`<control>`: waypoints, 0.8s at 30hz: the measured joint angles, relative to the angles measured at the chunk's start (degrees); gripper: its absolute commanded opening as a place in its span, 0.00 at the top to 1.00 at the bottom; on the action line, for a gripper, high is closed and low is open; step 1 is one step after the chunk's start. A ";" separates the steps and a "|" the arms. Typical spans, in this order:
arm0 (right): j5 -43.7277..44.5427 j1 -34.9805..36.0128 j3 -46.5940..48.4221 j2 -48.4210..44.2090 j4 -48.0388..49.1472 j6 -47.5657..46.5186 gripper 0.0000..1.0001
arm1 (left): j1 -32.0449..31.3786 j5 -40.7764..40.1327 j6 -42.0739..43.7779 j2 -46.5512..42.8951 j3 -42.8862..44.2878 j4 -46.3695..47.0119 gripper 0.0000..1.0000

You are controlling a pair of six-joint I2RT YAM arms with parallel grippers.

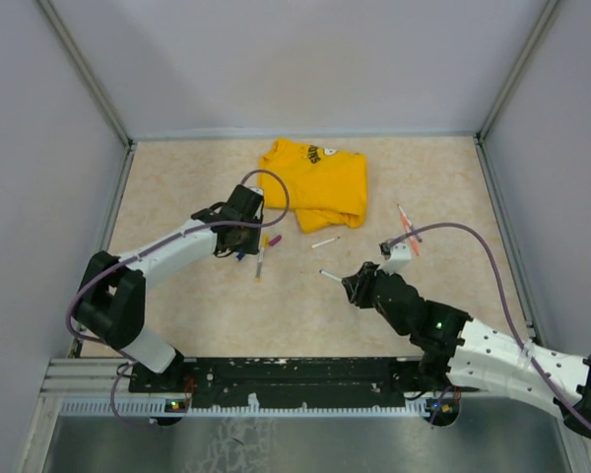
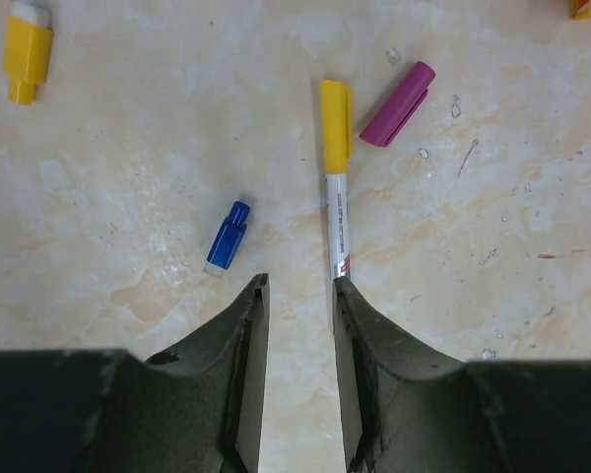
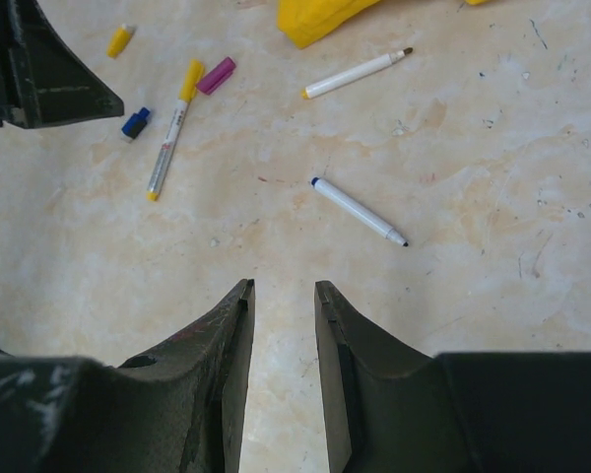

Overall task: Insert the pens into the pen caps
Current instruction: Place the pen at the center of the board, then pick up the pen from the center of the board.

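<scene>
On the left side of the counter (image 1: 167, 187), the left gripper (image 2: 297, 286) hovers with its jaws partly open and empty, and the capped yellow pen (image 2: 337, 187) ends right at one fingertip. A careless sweep here could roll that pen or skid the loose blue cap (image 2: 228, 237) lying at its 9 o'clock. The pen's long axis runs 12 to 6 o'clock in the left wrist view, cap toward 12, with a magenta cap (image 2: 398, 91) at its 1 o'clock. Further right, the right gripper (image 3: 283, 288) stands partly open, holding nothing. Closing off-centre could flick away the thin uncapped pen (image 3: 360, 211) ahead; it lies 10 to 4 o'clock, fine point toward 4.
</scene>
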 measured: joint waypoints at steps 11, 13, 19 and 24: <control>1.84 -0.63 7.61 11.87 -10.62 2.82 0.69 | -0.63 9.11 8.90 -6.32 0.09 5.09 0.62; 1.09 -1.88 8.35 13.70 -11.74 3.15 0.69 | -1.27 9.75 10.27 -6.08 0.52 5.44 0.61; -3.19 -8.07 8.41 14.91 -13.60 3.13 0.69 | -2.12 10.10 11.93 -5.51 1.07 5.66 0.61; -8.15 -17.09 8.41 14.86 -14.16 1.42 0.68 | -2.12 10.47 12.04 -5.55 1.07 5.66 0.61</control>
